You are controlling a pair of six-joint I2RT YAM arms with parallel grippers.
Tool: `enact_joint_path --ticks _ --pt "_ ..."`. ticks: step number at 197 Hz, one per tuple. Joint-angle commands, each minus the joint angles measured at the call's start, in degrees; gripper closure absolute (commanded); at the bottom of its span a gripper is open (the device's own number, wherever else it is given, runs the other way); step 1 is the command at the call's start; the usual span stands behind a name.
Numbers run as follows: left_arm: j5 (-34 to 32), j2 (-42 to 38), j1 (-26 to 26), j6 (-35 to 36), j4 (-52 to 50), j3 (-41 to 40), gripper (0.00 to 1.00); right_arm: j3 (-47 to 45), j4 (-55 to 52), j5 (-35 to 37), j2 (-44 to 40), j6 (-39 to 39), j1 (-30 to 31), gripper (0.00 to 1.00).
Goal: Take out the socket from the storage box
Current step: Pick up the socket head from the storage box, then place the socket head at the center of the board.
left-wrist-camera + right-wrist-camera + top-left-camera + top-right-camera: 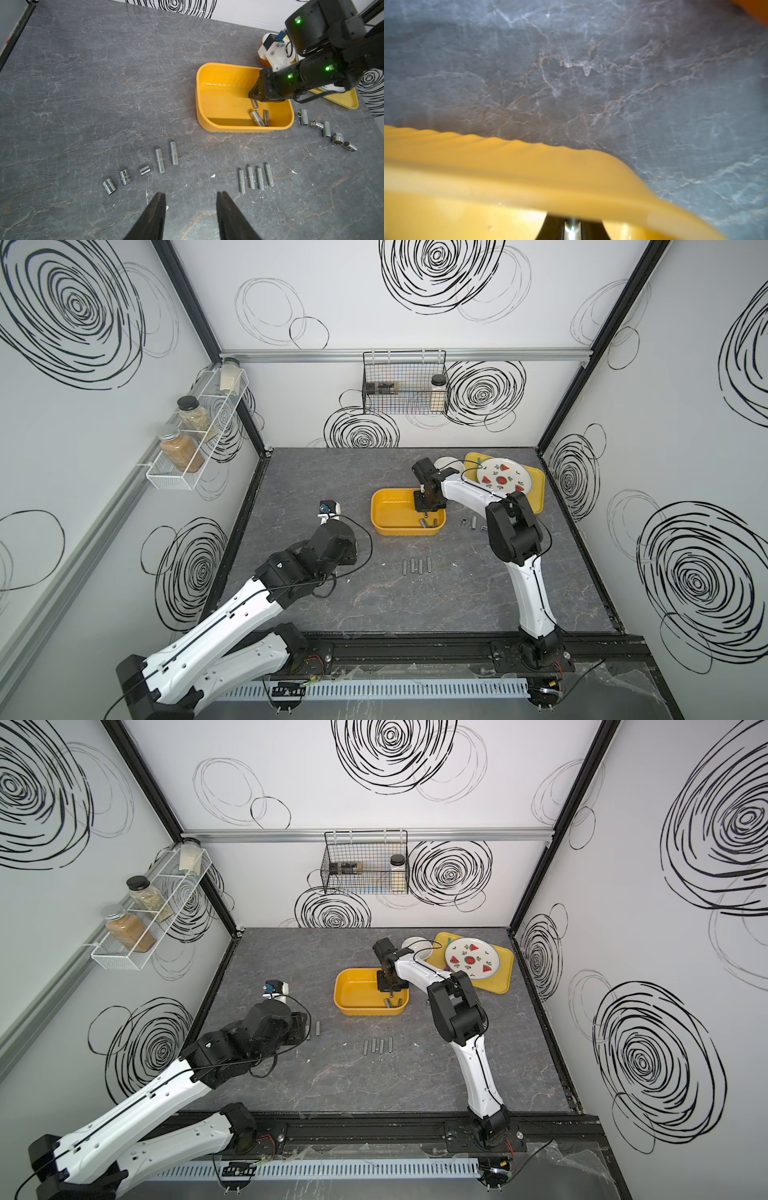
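While clamped, socket (pixel 254 103) awaited lift

Because the right gripper (pixel 424 511) pinched a socket inside the box (pixel 245 129), right of frame centre, grasping seemed done; next, a straight lift up and out. Left gripper (pixel 191 195) hung half-open, empty.

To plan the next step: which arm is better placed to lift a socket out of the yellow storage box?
Right. The right gripper is inside the storage box, shut on a socket; the left gripper hovers open outside it.
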Motion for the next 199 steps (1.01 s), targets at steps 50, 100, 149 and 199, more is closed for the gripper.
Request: enact_joint_path --ticks 50,100,149,199 --pt "1.19 0.35 2.25 1.15 2.34 -0.60 0.52 -2.65 0.65 -4.68 -13.30 1.83 0.13 0.96" --pt "1.07 0.00 3.18 1.16 2.35 -0.79 0.52 -9.17 0.86 -6.32 -22.35 4.04 0.13 0.96" --pt "-0.15 -1.29 3.97 0.62 1.98 -0.78 0.53 -28.79 6.94 -10.34 -35.71 6.07 0.62 0.95" --pt "-0.75 -1.75 4.17 0.10 1.66 -0.86 0.52 -45.13 11.10 -9.39 -45.53 9.38 4.06 0.95"
